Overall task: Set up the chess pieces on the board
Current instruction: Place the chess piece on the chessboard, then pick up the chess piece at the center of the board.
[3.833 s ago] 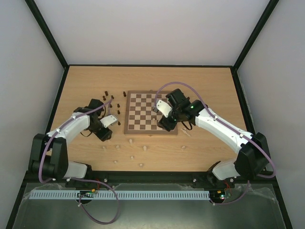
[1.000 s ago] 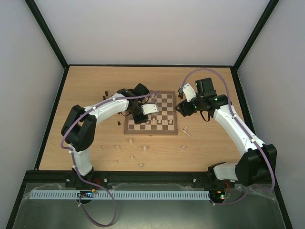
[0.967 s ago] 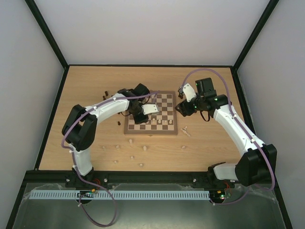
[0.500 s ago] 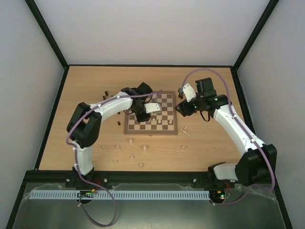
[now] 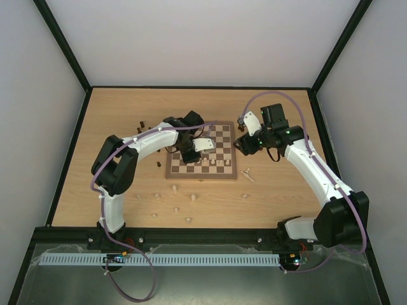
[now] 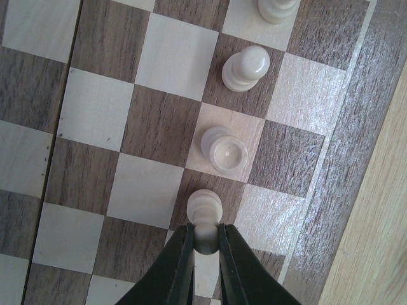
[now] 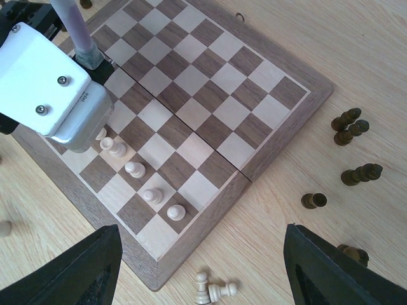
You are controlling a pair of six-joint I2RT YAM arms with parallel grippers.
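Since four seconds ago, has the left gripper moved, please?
Yes: the left gripper went rightward from the table onto the board, gripping a pawn.

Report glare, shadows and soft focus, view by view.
Left wrist: sheen streaks across the board at its right rim; the pale pawn in the left gripper is sharp. Right wrist: even light, board crisp, the dark fingers at the bottom corners soft. Top: flat, even light; loose pieces too small to resolve.
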